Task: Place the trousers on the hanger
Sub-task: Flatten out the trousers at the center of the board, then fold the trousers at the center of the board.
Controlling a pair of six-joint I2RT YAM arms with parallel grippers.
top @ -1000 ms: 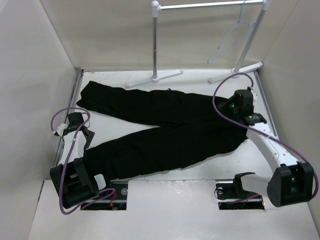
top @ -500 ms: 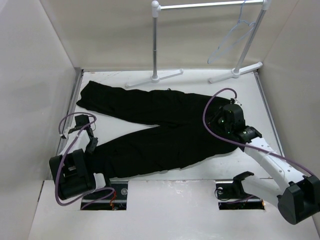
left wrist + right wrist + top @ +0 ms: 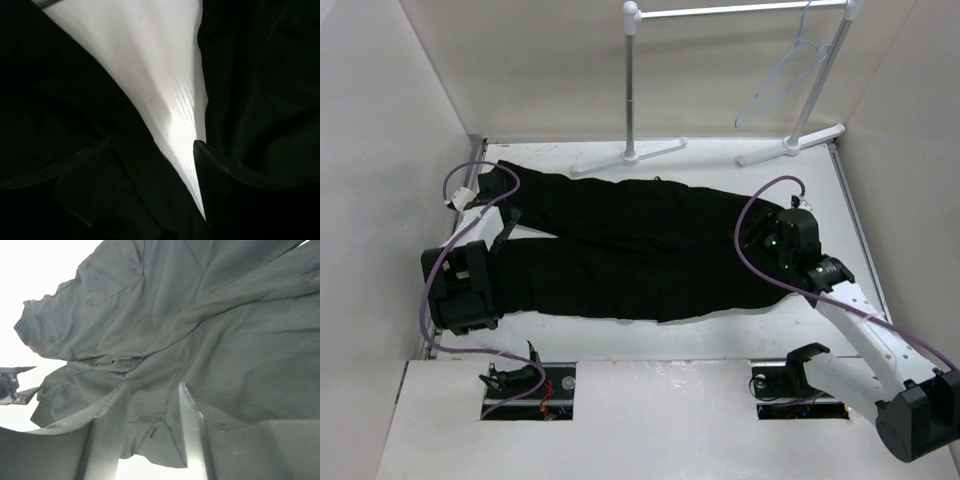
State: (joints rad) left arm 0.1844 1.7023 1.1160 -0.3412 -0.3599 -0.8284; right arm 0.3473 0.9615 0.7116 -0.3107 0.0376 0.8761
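- trousers [image 3: 650, 255] lie flat on the white surface [image 3: 720, 335], spread across it from left to right – legs to the left, waist end to the right.
- the two legs lie close together; a thin wedge of bare surface shows between them near the left end.
- hanger [image 3: 775, 88] hangs by its hook from the bar of the white rack [image 3: 632, 90] at the far right, well apart from the trousers.
- the rack's feet rest on the far edge of the surface, just beyond the far trouser leg.
- left arm reaches along the left edge; left pincer [image 3: 503, 202] sits low over the far-left leg end.
- left wrist view: black cloth on both sides, a bright wedge of surface between, one dark finger [image 3: 215, 170] at the lower right against the cloth. dark on dark – cannot tell whether this pincer is wide, narrow or gripping cloth.
- right arm reaches in from the near right, its wrist over the waist end.
- right wrist view: right pincer [image 3: 152, 386] stands about half open, both fingers [image 3: 192, 410] clearly apart, creased trouser cloth filling the view beyond them. nothing pinched between them.
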